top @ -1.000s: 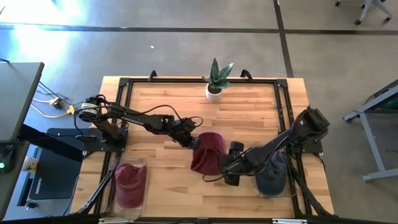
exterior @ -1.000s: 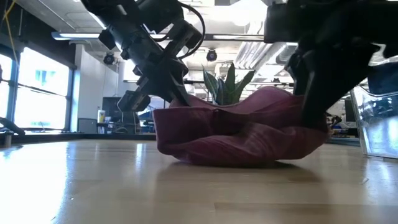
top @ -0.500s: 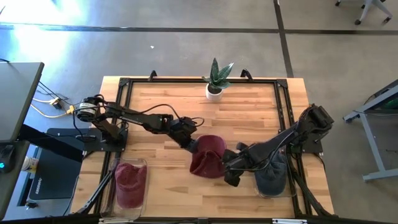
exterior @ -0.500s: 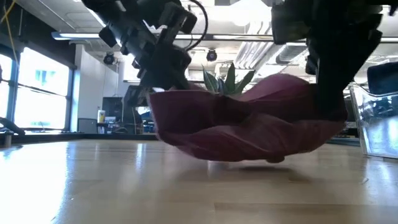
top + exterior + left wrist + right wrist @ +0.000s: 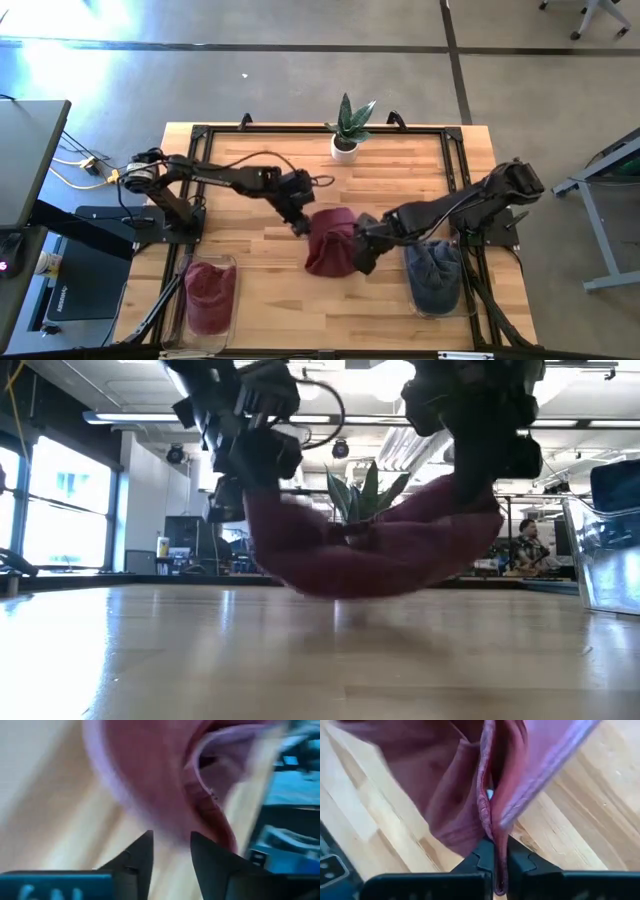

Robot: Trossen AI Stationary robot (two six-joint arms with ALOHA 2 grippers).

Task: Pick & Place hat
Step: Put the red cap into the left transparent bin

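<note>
A: Where is the hat?
B: The maroon hat [image 5: 332,243] hangs above the middle of the wooden bench [image 5: 260,160], clear of its top in the low view.
A: And the pincers?
B: The right pincer [image 5: 494,851] is clamped on the hat's rim. The left pincer [image 5: 171,848] stands parted at the hat's other edge; I cannot tell whether it grips

Two dark jointed arms trailing black cables.

Potted plant [image 5: 347,128] at the far edge of the wooden desk [image 5: 260,160] — two clear bins [image 5: 209,296] at the near corners.
</note>
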